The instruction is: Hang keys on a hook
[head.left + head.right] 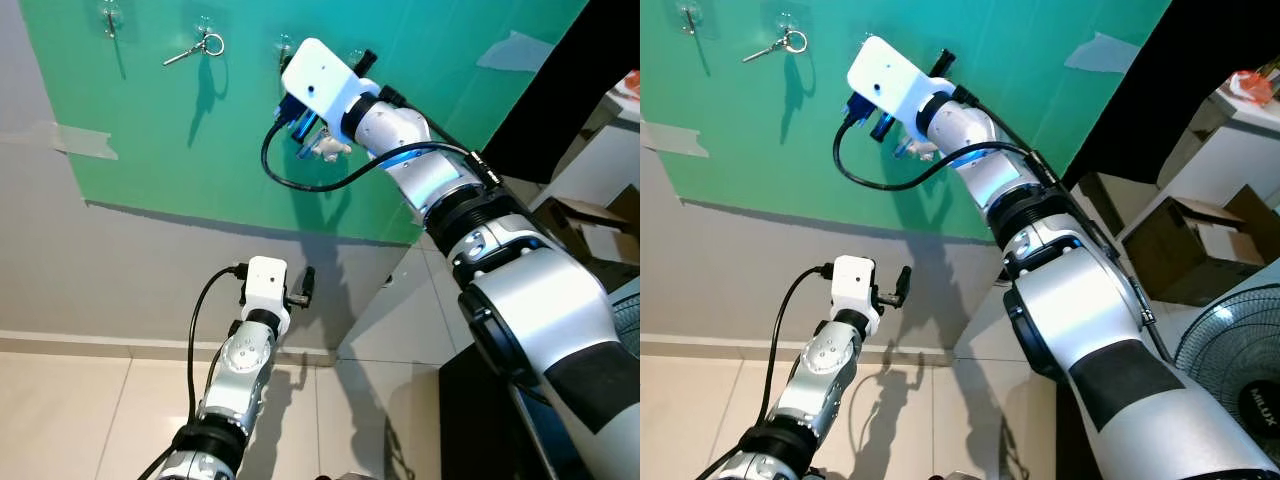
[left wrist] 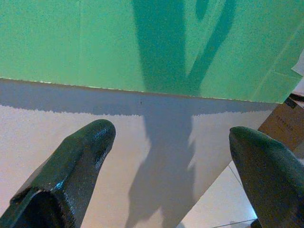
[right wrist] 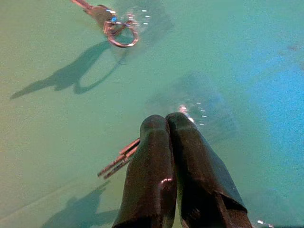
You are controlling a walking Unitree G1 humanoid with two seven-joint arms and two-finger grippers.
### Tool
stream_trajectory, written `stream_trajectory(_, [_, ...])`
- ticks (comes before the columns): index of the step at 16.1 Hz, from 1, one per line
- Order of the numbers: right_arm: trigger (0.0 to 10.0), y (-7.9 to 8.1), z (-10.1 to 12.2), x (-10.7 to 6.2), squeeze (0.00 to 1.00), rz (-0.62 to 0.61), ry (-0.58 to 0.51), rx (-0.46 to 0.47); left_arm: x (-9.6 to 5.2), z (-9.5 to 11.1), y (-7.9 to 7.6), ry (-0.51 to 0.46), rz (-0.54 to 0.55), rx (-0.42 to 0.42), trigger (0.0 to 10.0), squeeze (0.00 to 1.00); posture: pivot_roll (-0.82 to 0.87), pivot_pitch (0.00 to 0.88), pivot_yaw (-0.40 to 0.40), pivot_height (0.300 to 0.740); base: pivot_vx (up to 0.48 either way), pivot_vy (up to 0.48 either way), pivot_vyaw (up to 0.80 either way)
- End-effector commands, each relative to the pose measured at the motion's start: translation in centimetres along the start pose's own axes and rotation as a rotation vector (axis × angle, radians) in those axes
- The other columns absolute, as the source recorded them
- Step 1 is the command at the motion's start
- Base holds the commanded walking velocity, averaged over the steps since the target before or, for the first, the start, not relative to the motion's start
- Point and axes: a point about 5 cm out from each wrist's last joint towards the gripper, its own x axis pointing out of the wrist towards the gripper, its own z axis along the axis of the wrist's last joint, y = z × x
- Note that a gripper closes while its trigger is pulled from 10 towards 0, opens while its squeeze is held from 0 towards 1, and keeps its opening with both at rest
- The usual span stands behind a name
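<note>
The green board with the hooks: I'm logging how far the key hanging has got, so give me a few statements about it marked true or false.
1. A key on a ring already hangs from a hook on the green board. True.
2. The right gripper is open and empty. False: its fingers are shut on keys, which stick out beside them.
3. The right gripper is raised close to the board. True.
4. The left gripper holds a key. False: it is open and empty, facing the wall below the board.
5. The board lies flat on the floor. False: it is on the wall.
</note>
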Motion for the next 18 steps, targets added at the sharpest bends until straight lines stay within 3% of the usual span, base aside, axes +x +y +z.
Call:
stream_trajectory(1, [10.0, -0.3, 0.0, 0.0, 0.0, 0.003, 0.006, -0.026, -0.1, 0.0, -1.1, 0.004, -0.02, -0.004, 10.0, 0.0, 0.13, 0.0, -0.263, 0.74, 0.0, 0.0, 0.0])
stream_trajectory(3, [10.0, 0.3, 0.3, 0.2, 0.0, 0.018, -0.007, -0.026, -0.6, -0.3, -0.9, 0.01, -0.007, -0.007, 10.0, 0.0, 0.14, 0.0, -0.272, 0.74, 0.0, 0.0, 0.0])
stream_trajectory(7, [10.0, -0.1, 0.3, 0.2, 0.0, -0.001, -0.009, -0.008, -0.7, -0.2, -0.6, 0.011, -0.001, 0.002, 10.0, 0.0, 0.14, 0.0, -0.26, 0.74, 0.0, 0.0, 0.0])
stream_trajectory(9, [10.0, -0.7, 0.1, 0.0, 0.0, -0.029, -0.002, 0.074, -0.5, 0.1, -0.6, 0.009, -0.004, 0.013, 10.0, 0.0, 0.14, 0.0, -0.248, 0.74, 0.0, 0.0, 0.0])
stream_trajectory(11, [10.0, -2.2, -0.1, -0.3, 0.0, -0.134, -0.022, 0.27, -0.2, 0.3, -0.6, 0.004, -0.013, 0.024, 10.0, 0.0, 0.13, 0.0, -0.231, 0.74, 0.0, 0.0, 0.0])
stream_trajectory(13, [10.0, -3.3, 0.1, -0.9, 0.0, -0.204, -0.072, 0.296, -0.1, 0.5, -0.5, 0.004, -0.016, 0.026, 10.0, 0.0, 0.12, 0.0, -0.221, 0.74, 0.0, 0.0, 0.0])
stream_trajectory(15, [10.0, -3.3, -0.6, -2.7, 0.0, -0.22, -0.117, 0.28, -0.1, 0.6, -0.1, -0.001, -0.015, 0.032, 10.0, 0.0, 0.1, 0.0, -0.2, 0.74, 0.0, 0.0, 0.0])
stream_trajectory(18, [10.0, -2.7, -1.1, -6.1, 0.0, -0.187, -0.099, 0.245, -0.6, 1.9, 0.9, -0.044, -0.008, 0.016, 10.0, 0.0, 0.05, 0.0, -0.17, 0.74, 0.0, 0.0, 0.0])
